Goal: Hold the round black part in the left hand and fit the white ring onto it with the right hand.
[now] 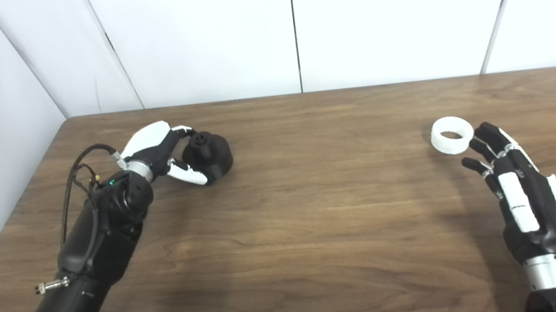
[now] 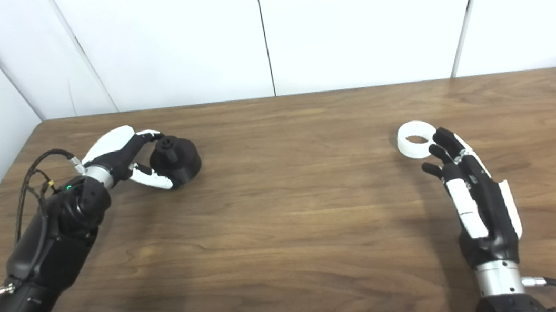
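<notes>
Two chunky black arms, left hand (image 1: 163, 151) with glossy white shell and white finger covers, right hand (image 1: 518, 190) mostly black with white strips, silver metal wrist rings, loose black cables, tiny green light and silver plug on left forearm

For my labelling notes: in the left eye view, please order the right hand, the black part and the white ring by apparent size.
1. right hand, nearest the camera, which enlarges it
2. black part
3. white ring, close to the black part in width, so this order is unsure
</notes>
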`<control>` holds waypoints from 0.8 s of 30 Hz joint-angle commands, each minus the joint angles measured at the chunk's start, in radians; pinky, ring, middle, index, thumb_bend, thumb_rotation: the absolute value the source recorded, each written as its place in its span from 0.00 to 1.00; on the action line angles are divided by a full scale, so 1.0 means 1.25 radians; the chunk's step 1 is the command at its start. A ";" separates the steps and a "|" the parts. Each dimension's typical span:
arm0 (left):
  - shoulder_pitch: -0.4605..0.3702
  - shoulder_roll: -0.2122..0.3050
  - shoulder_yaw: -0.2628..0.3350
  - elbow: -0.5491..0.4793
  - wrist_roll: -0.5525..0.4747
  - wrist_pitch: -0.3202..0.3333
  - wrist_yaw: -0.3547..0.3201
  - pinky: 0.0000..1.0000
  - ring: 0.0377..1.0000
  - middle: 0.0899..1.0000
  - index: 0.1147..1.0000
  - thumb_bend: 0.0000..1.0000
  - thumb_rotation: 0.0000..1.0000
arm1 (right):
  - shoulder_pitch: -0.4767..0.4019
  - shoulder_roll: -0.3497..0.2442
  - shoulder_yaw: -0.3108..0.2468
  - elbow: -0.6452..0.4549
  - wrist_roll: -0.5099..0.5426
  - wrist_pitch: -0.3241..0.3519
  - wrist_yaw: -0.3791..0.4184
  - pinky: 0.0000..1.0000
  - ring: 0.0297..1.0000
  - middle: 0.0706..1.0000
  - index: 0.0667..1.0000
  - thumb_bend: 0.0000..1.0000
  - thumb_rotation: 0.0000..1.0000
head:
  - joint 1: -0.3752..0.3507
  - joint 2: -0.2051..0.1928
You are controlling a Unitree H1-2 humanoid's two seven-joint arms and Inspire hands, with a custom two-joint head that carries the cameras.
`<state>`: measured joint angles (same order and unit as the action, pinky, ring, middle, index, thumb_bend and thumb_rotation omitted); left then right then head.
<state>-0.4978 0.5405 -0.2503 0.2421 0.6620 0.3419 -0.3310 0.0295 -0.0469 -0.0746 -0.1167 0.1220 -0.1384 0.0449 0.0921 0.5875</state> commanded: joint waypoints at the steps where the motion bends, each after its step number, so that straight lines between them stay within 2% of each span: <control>1: -0.042 0.014 0.009 0.006 0.006 -0.019 0.034 0.83 0.95 0.90 0.82 0.91 0.27 | 0.049 0.018 0.006 0.041 0.006 -0.009 -0.001 0.79 0.88 0.89 0.85 0.60 0.73 | 0.001 0.001; 24: -0.048 0.016 -0.006 0.036 0.003 -0.036 0.025 0.79 0.94 0.88 0.80 0.91 0.29 | 0.053 0.013 0.006 0.029 0.013 -0.009 0.006 0.80 0.89 0.90 0.86 0.59 0.75 | -0.003 0.003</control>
<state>-0.5000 0.5406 -0.2647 0.2897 0.6619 0.3127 -0.3261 0.0341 -0.0489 -0.0755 -0.1219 0.1247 -0.1381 0.0468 0.0874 0.5906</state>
